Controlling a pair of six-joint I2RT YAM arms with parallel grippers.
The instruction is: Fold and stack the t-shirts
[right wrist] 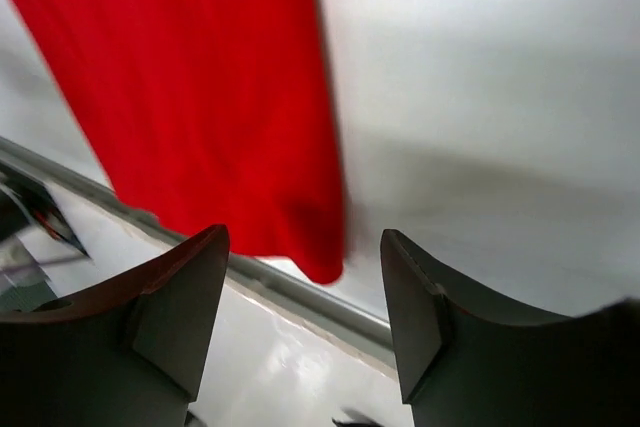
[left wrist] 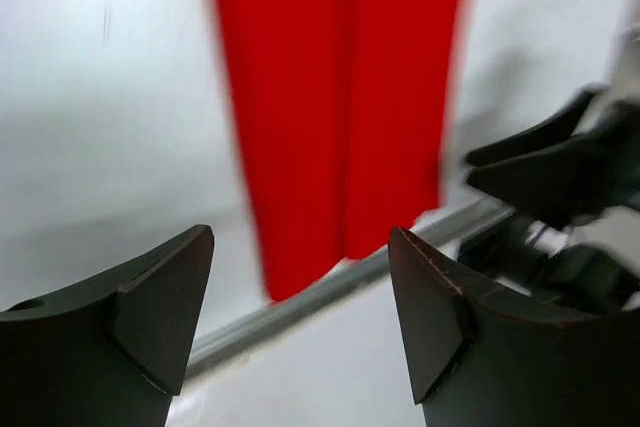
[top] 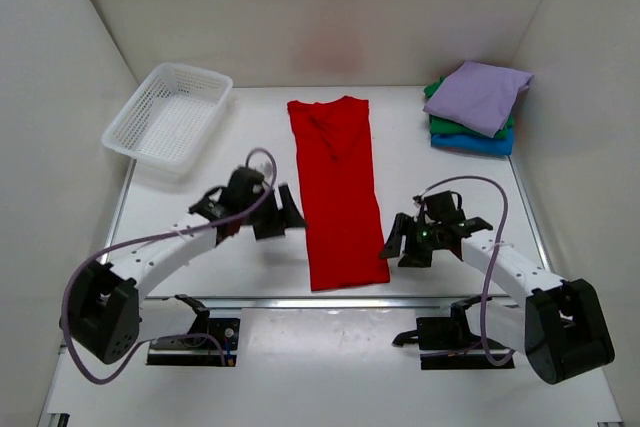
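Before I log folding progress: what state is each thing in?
Red t-shirt: folded into a long strip, lying flat, unheld.
T-shirt stack: folded, lavender over green and blue.
Basket: upright, nothing inside.
Left gripper: open, holding nothing.
Right gripper: open, holding nothing.

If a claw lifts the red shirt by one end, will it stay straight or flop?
Probably flop: the red shirt is thin cloth lying flat as a long folded strip. It looks light for its size. Pushed, it would likely bunch up, like the wrinkles already near its collar.
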